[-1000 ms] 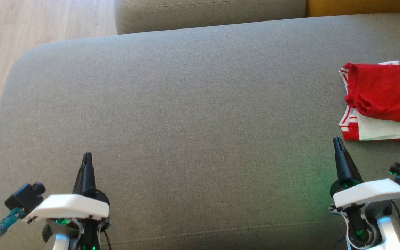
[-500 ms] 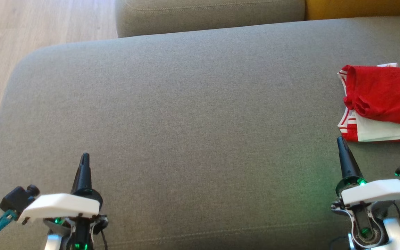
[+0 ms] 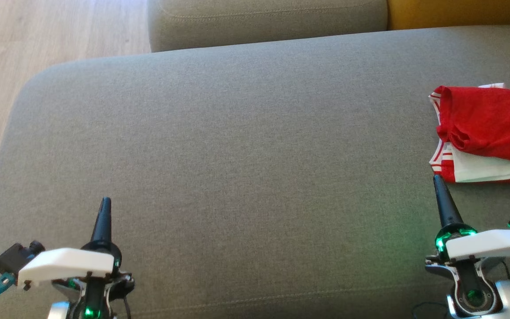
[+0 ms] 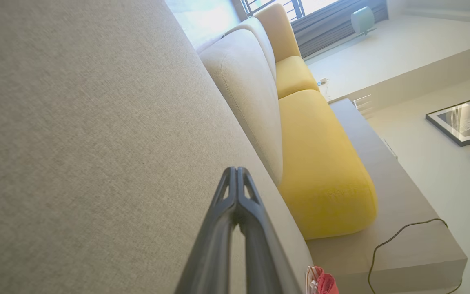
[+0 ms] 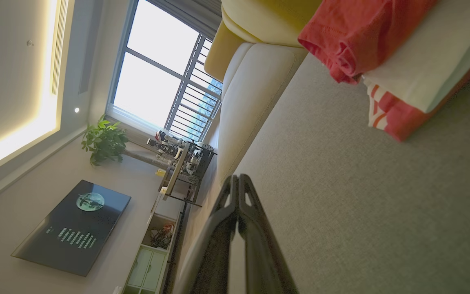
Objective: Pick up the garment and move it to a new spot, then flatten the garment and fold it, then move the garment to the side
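At the near edge, left: the left gripper [image 3: 104,206] hangs over the bare seat [image 3: 237,146], its fingers pressed together on nothing.
At the near edge, right: the right gripper [image 3: 439,182] also has its fingers pressed together and empty. Its tip is near the garment's near corner, and the right wrist view shows it apart from the cloth.
Mid-seat, far right: the garment [image 3: 485,128], red and white, lies in stacked layers. The top layer is rumpled at its left end, and the cloth runs off the picture's right edge.
Beyond: the backrest [image 3: 264,17], a yellow cushion [image 3: 454,9] and the floor [image 3: 38,35].
Done, by the look of it: pick-up, flattening, folding and setting aside. The garment is a compact bundle at the seat's side.
Left, by the look of it: little. The loose top fold might want neatening.
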Robot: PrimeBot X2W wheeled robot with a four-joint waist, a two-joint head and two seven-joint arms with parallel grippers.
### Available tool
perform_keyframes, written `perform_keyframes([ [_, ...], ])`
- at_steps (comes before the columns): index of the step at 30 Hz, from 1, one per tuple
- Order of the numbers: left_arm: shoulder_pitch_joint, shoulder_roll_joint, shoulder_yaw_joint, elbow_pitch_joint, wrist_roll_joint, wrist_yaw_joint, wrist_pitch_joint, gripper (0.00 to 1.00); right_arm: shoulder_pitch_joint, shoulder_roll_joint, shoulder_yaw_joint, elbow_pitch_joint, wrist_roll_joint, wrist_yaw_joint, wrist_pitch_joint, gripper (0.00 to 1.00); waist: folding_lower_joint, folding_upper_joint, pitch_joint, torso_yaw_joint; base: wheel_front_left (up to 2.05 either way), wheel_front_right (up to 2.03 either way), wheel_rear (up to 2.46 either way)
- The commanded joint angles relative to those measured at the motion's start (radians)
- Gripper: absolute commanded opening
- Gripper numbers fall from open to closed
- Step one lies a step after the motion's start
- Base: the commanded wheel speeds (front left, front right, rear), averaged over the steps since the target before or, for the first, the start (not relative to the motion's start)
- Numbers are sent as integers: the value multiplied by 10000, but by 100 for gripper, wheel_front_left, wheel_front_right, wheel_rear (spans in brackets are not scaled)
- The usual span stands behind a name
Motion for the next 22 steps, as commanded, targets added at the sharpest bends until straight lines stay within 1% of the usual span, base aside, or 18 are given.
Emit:
perform_keyframes([
  [1, -572, 194, 316, -255, -323, -152, 78, 0, -242, -2, 84, -387, 317, -1, 104, 0, 0, 0, -14, 0, 0, 0, 0],
  [18, -706, 194, 667, 43, -2138, -509, 552, 0, -205, 0, -24, -437, 2117, -1, 575, 0, 0, 0, -159, -1, 0, 0, 0],
  [22, -748, 192, 780, 137, -2702, -621, 702, 0, -193, 1, -57, -453, 2680, -1, 723, 0, 0, 0, -205, -1, 0, 0, 0],
])
